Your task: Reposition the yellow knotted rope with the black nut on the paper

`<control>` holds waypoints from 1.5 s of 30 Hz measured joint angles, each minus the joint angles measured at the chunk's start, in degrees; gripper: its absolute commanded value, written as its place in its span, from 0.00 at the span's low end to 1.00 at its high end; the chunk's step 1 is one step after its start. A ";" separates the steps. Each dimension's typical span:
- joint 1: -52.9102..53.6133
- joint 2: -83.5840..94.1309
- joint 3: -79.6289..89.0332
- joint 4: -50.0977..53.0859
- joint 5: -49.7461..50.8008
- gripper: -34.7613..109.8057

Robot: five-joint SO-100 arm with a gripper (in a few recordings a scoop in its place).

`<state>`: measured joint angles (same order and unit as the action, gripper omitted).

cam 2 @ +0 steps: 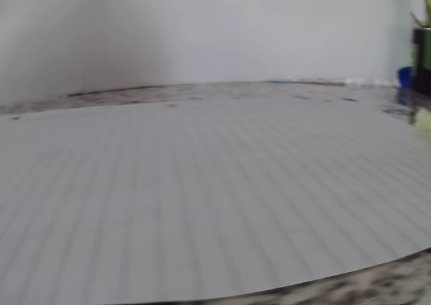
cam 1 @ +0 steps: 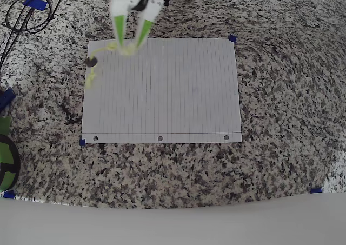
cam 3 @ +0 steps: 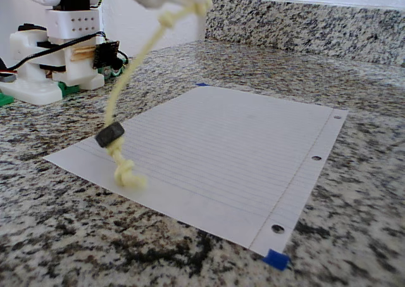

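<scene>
The gripper (cam 1: 130, 44) is closed around the upper knot of the yellow knotted rope (cam 3: 130, 78), which hangs limp over the paper (cam 1: 162, 93) at its ten o'clock corner. The black nut (cam 3: 110, 134) rests against the lower knot. The rope looks light and floppy, so knots probably give the surest hold.

granite counter (cam 1: 281, 93) | blue tape corner (cam 3: 276, 259) | black cables (cam 1: 24, 18)

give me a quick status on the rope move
Gripper shut on yellow knotted rope, lifted. Black nut hanging near lower knot. Paper partly obstructed.
</scene>
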<state>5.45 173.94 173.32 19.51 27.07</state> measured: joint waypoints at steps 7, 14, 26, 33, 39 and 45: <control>-8.00 6.68 6.33 2.37 0.18 0.24; -11.60 11.69 7.38 7.38 0.18 0.24; -15.12 11.95 7.38 9.58 -0.79 0.49; -16.70 11.51 7.38 10.46 -10.28 0.67; -17.58 11.51 7.38 10.02 -18.19 0.61; -16.08 10.90 7.29 4.92 -31.90 0.53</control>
<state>-10.63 184.83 180.62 24.43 -4.83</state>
